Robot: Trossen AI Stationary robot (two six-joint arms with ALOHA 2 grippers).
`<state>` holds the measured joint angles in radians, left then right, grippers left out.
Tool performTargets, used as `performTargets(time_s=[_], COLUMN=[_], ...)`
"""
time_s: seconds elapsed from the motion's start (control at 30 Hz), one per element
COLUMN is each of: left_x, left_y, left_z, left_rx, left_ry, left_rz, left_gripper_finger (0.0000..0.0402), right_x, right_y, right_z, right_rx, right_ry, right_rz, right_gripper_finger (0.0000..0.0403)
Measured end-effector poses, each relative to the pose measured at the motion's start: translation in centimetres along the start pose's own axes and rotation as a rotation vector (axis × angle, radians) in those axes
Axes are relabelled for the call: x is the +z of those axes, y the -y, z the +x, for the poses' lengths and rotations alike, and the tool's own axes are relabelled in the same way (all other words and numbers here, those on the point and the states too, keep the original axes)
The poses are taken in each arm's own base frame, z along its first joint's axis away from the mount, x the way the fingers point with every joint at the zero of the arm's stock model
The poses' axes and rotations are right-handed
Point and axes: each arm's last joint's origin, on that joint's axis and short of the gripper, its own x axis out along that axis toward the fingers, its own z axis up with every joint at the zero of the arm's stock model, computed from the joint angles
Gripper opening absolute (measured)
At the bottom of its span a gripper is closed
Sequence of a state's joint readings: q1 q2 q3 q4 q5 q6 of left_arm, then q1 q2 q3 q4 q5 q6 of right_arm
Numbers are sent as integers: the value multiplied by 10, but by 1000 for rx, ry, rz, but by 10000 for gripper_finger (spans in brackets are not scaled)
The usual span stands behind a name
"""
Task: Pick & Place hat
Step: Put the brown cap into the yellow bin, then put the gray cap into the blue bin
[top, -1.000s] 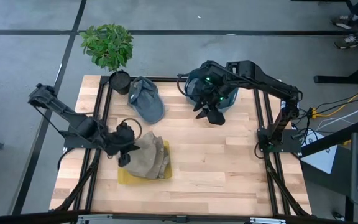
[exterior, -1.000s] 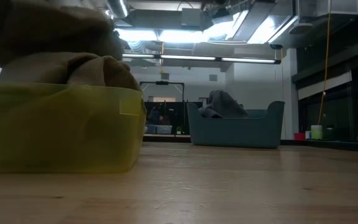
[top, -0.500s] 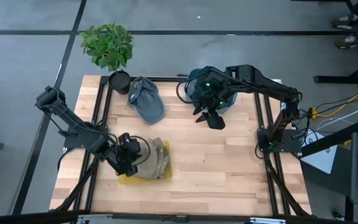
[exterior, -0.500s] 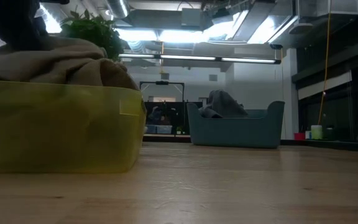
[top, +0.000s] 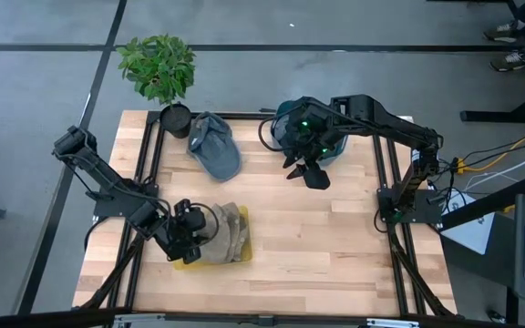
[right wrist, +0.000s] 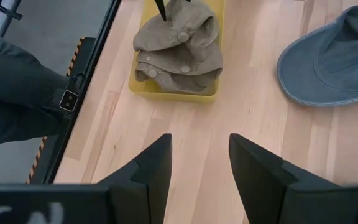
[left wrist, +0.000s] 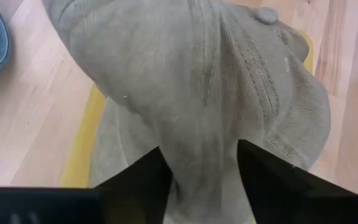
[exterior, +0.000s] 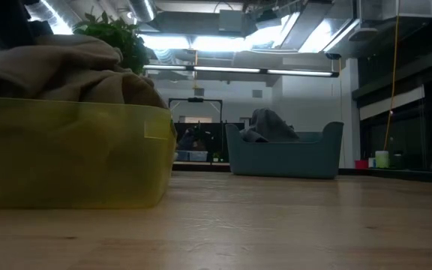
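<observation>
A tan hat [top: 219,232] lies on top of other tan hats in the yellow bin [top: 182,262] near the table's left front; the right wrist view shows the pile [right wrist: 179,50]. My left gripper [top: 197,239] slants down onto it, fingers apart, tan cloth between them [left wrist: 199,180]. A blue-grey cap [top: 215,146] lies flat on the table at the far left. My right gripper [top: 310,173] hangs open above the table by the teal bin [top: 290,123], with nothing between its fingers [right wrist: 199,168]. My left gripper stands with its fingers on either side of a raised fold on the top hat's crown [left wrist: 197,149], coming from above at a slant. The cloth fills the gap between them; whether they pinch it I cannot tell. The hat rests on the pile in the bin.
A potted plant [top: 158,66] stands at the far left corner beside the cap. The teal bin holds dark cloth [exterior: 265,124]. Bare wood [top: 317,246] stretches between the yellow bin and the table's right side.
My left gripper has gone down and toward the table's near edge with the tan hat. The hat, which hung just above the yellow bin a second ago, now lies settled on the pile inside it.
</observation>
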<state>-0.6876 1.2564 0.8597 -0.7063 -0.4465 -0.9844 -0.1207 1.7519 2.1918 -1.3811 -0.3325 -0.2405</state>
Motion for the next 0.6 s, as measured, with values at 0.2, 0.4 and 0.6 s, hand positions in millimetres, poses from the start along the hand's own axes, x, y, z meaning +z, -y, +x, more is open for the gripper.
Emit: performTargets(time_s=[0.2, 0.4, 0.6], left_x=[2, 14, 26], left_y=[-4, -19, -39], left_z=[-7, -29, -51], left_rx=[-10, -64, -91], left_ry=[7, 74, 186], left_rz=[-6, -77, -171], left_gripper_finger=[218, 225, 225], right_x=[0, 0, 0], right_y=[0, 0, 0], right_z=[0, 0, 0], right_rx=[0, 0, 0], right_ry=[0, 0, 0], right_rz=[-3, -3, -3], right_gripper_finger=[159, 159, 159])
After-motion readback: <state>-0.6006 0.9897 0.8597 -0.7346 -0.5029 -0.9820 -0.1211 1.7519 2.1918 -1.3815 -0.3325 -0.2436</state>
